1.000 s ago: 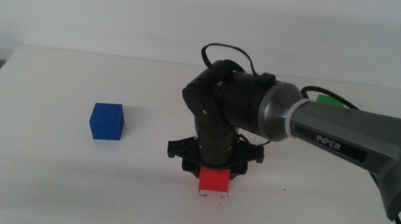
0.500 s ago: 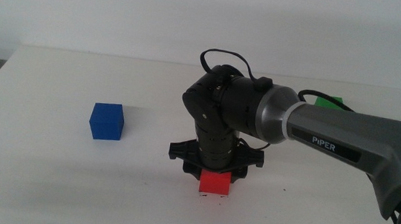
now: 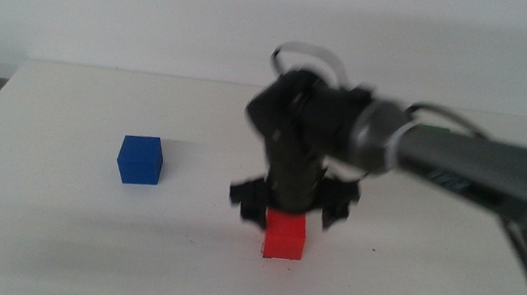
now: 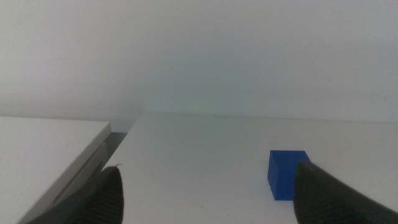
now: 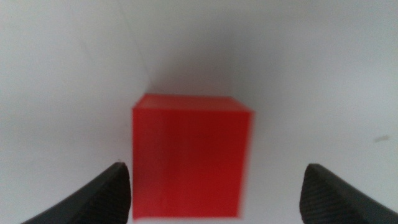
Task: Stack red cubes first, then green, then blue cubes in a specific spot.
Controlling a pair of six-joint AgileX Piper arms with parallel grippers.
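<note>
Two wide-spread jaws of the right claw (image 5: 214, 193) flank, without touching, the red cube (image 5: 191, 158).

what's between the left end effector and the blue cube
Nothing visible. In the left wrist view bare white table lies between the open left end effector and the blue cube; the red cube sits farther right, out of that view.

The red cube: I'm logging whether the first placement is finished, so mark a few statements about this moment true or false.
1. The red cube rests on the white table. True.
2. The right gripper is shut on the red cube. False: its jaws stand wide open on either side, clear of it.
3. The blue cube sits on top of the red cube. False: it stands apart on the table.
4. The left gripper is open, holding nothing. True.
</note>
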